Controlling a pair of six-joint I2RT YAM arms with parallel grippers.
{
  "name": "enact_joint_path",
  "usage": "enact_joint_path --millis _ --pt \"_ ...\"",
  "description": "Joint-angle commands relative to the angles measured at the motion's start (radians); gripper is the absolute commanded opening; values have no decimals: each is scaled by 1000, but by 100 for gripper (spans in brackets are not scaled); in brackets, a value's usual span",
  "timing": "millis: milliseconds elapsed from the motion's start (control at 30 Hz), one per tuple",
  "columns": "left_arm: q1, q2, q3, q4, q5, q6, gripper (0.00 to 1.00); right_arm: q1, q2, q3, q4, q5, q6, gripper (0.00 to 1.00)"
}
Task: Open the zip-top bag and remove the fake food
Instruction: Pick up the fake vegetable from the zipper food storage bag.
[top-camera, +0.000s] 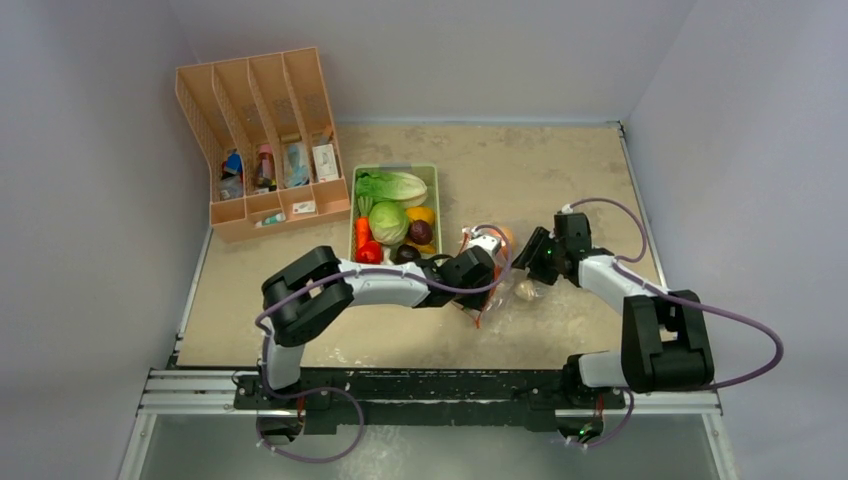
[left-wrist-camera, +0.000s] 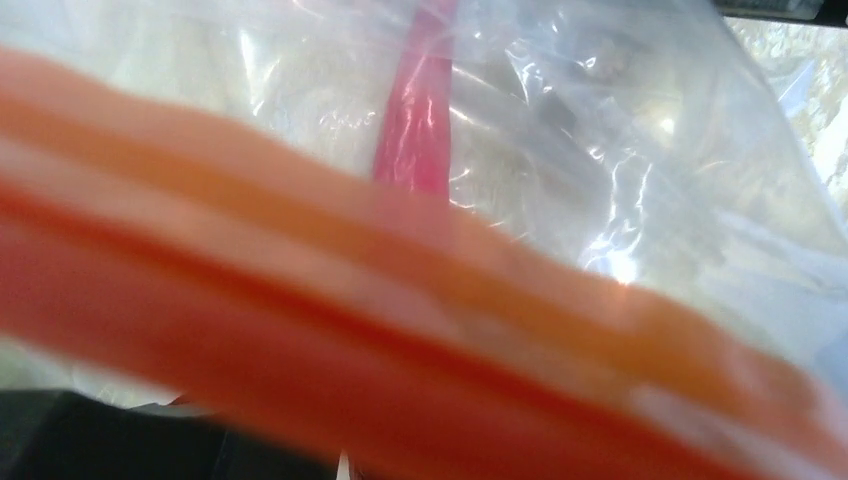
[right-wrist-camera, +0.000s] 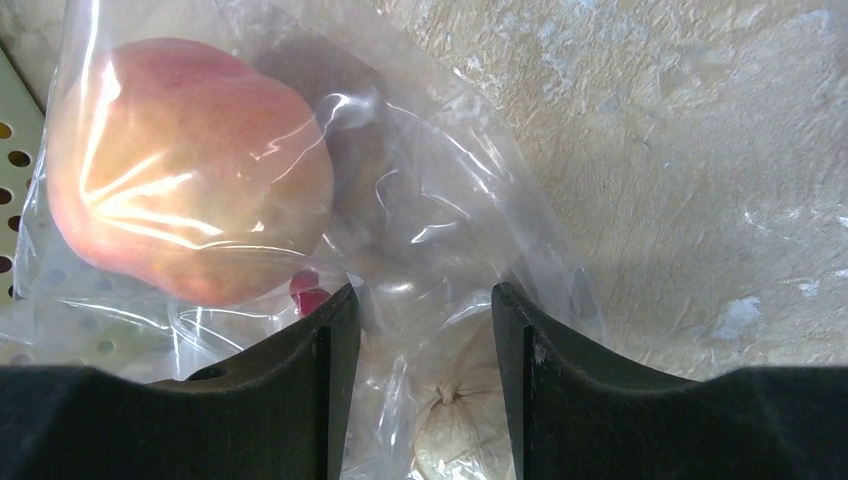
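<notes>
While the top view sets the left gripper (top-camera: 490, 268) and right gripper (top-camera: 522, 262) at the bag (top-camera: 510, 278), just right of the tray (top-camera: 395, 168), only the wrist views give detail. The left one is filled by the blurred zip strip (left-wrist-camera: 400, 330), with no fingers in sight, so I cannot tell its grip. The right one shows the peach (right-wrist-camera: 190, 170) inside the film, its fingers apart — loose plastic and a beige piece (right-wrist-camera: 460, 440) in the gap.

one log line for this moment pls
zip-top bag: between both hands | peach: inside bag | left hand: at zip strip | right hand: straddles bag, grip unclear
</notes>
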Motion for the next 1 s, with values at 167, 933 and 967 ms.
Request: enact_joint_path --millis 167,933,967 --pt "-25 19 30 -176 -152 58 18 -4 -41 -22 -75 15 -20 54" --pt "-26 -285 -30 -166 -220 -9 1 -4 -115 -12 -122 125 70 55" --pt "-25 -286 -17 -195 -209 -12 1 -4 -112 -9 -125 126 70 54"
